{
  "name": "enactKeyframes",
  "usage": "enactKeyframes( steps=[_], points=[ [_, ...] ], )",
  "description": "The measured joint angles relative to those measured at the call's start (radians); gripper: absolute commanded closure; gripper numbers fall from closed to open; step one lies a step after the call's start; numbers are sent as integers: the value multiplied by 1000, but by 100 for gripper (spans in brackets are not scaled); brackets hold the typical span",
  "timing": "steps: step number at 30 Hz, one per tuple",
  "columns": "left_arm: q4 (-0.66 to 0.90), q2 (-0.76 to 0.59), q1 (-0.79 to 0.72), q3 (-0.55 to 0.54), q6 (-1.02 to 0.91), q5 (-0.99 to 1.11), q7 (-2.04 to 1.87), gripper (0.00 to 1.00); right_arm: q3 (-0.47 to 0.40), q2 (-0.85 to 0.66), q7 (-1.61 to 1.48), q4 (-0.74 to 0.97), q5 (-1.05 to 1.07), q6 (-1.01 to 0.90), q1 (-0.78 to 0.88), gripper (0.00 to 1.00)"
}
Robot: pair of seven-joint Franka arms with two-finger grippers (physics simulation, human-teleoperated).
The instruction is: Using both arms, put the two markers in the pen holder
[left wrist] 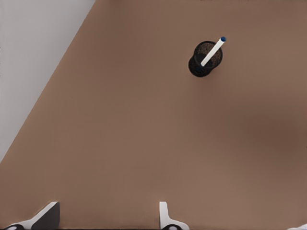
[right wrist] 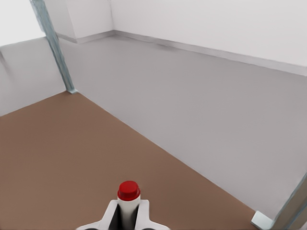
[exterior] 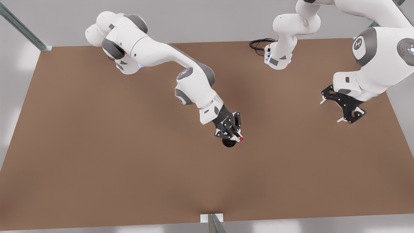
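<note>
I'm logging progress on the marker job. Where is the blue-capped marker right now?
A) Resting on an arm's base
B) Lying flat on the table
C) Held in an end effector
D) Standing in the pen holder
D: in the left wrist view the blue-capped marker leans inside the pen holder, free of any end effector, while the right end effector grips the red-capped marker.

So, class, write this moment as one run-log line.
right gripper: shut on red marker, over pen holder | blue marker: in holder | left gripper: open, waiting
</note>
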Motion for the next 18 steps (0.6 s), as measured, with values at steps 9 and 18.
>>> enactKeyframes(
  steps=[9,18],
  points=[
    [11,5,-7,0,-59,9,-347,0,-59,55,122,1,-7,27,56,79],
    [17,28,-22,1,-58,7,-560,0,-79,162,197,-12,-83,73,71,79]
  ],
)
